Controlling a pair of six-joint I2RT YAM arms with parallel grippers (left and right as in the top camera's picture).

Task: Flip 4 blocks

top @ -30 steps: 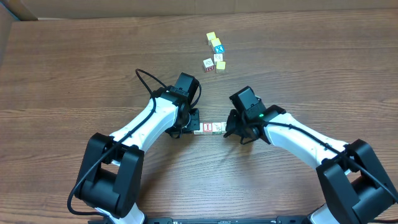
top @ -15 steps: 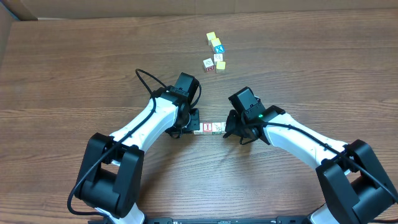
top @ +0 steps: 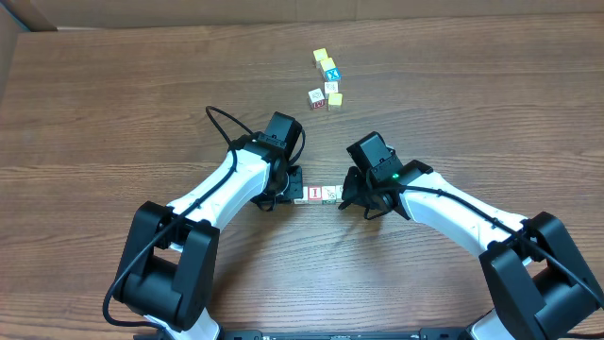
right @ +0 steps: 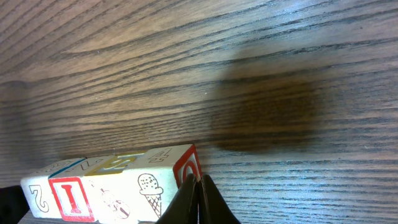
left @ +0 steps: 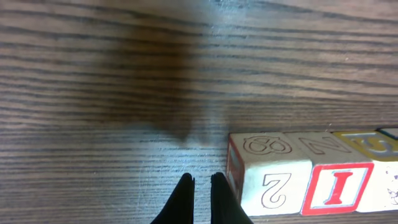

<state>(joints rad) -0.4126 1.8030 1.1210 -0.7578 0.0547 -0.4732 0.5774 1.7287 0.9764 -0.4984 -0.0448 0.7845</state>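
Observation:
Four picture blocks lie in a tight row on the wooden table between my two grippers. In the right wrist view they read, left to right, a "2", a red-framed "I", a violin and an ice-cream cone. My right gripper is shut, with its tips against the red-framed end face of the cone block. My left gripper is shut and holds nothing. It sits just left of the "2" block, with its right finger close to that block's end face.
A loose cluster of other small cubes, some yellow-topped and one blue, lies farther back on the table. The left arm's black cable loops out behind it. Bare wood grain surrounds the row.
The right arm has stayed still at the end of the row. The left arm and the blocks look unmoved.

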